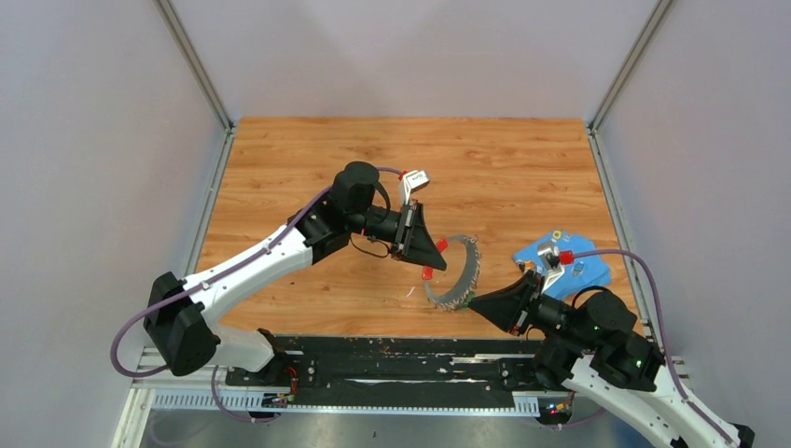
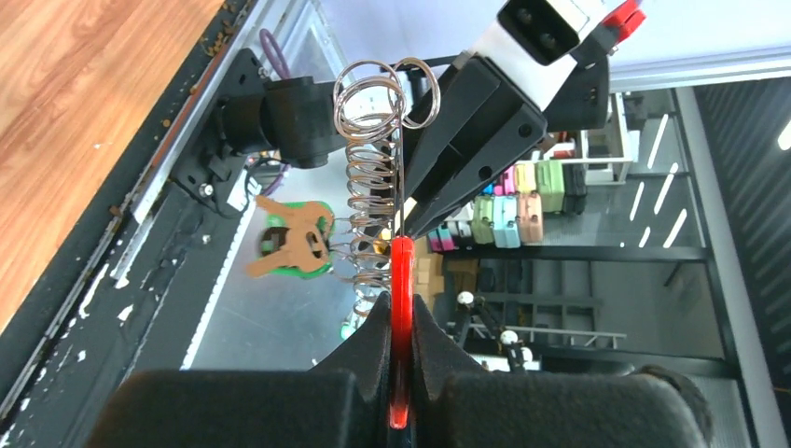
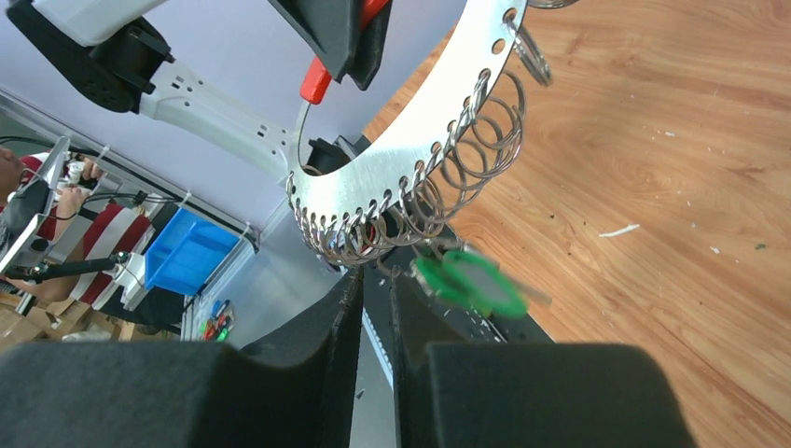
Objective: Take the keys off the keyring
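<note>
The keyring [image 1: 464, 269], a toothed silver band with a red sleeve [image 2: 401, 261], is held up above the table. My left gripper [image 1: 435, 258] is shut on the red sleeve; in the left wrist view [image 2: 401, 297] the sleeve sits pinched between both pads. Small wire rings [image 2: 371, 187] hang along the band. Keys [image 2: 291, 245], a brown one over green heads, dangle from them. In the right wrist view the band [image 3: 420, 149] curves overhead and green-headed keys [image 3: 471, 282] hang blurred beside my right gripper [image 3: 376, 278]. Its jaws stand a narrow gap apart, just under the wire rings, with nothing seen between them.
A blue cloth [image 1: 571, 266] with small bits on it lies at the right, close behind my right wrist. The black base rail [image 1: 401, 359] runs along the near edge. Grey walls and metal posts [image 1: 194, 61] enclose the wooden table [image 1: 308, 159].
</note>
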{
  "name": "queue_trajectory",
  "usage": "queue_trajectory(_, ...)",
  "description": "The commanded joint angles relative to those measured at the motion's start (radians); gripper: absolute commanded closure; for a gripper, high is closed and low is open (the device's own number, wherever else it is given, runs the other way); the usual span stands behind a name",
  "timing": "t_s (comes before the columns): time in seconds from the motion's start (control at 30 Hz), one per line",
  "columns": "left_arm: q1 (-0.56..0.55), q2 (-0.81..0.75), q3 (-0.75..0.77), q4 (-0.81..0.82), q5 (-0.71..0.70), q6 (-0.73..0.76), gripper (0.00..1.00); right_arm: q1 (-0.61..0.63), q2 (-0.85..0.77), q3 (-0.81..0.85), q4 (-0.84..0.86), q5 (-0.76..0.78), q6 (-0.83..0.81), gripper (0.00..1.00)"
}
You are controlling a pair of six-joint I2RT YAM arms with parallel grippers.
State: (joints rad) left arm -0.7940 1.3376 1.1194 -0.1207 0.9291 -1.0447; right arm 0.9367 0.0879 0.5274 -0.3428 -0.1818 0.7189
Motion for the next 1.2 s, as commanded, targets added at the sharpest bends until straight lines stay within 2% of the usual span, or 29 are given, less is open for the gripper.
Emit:
queue_trajectory(0.0, 0.004, 0.007, 0.004, 0.09, 0.075, -0.122, 1.0, 0.007, -0.049, -0.028, 0.099, 0.016, -0.012, 0.82)
queue_trajectory(0.4, 0.003, 0.015, 0.027, 0.088, 0.071, -0.16, 1.0, 0.007, -0.046, -0.03, 0.105, 0.08, -0.05, 0.85)
queue_trajectory(0.97, -0.016, 0.021, 0.061, 0.088, 0.066, -0.175, 1.0, 0.007, -0.019, -0.035, 0.137, 0.029, -0.081, 0.9)
queue_trajectory(1.17, -0.017, 0.015, 0.063, 0.088, 0.063, -0.175, 1.0, 0.007, -0.026, -0.057, 0.131, 0.025, -0.04, 0.91)
